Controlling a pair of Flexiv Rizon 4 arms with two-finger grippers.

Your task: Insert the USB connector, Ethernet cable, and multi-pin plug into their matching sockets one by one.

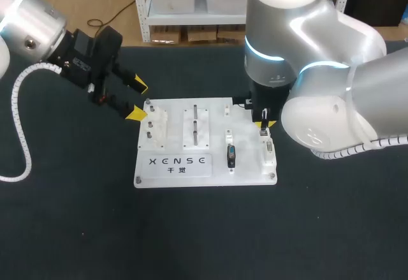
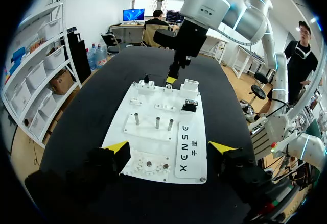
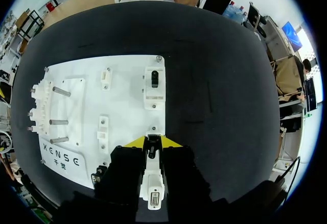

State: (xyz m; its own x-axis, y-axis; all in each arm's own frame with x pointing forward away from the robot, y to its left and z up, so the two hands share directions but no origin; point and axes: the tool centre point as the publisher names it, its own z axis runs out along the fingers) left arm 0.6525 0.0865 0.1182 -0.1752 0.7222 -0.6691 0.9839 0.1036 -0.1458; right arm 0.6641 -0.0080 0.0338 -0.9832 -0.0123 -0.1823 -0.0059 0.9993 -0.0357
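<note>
**Right pincer at a multi-pin plug on a white connector board**

A white multi-pin plug point(image 1: 268, 152) lies along the right edge of a white board point(image 1: 248, 168), with its pin face showing on top. It looks like light, rigid moulded plastic. The pins are probably the fragile part, so the safest hold seems to be across the flat sides of the body, kept square to the socket. The right pincer point(image 1: 265, 125) stands at the plug's far end; whether it is clenched on the plug cannot be told. Just left of the plug, a black USB connector point(image 1: 231, 155) sits on the board. Beyond the right pincer is a white block point(image 3: 154, 81) with a black plug standing up in it. The left pincer point(image 1: 136, 100) hangs released, spread wide, at the board's far left corner. Everything rests on a black bench point(image 1: 76, 229).
</note>
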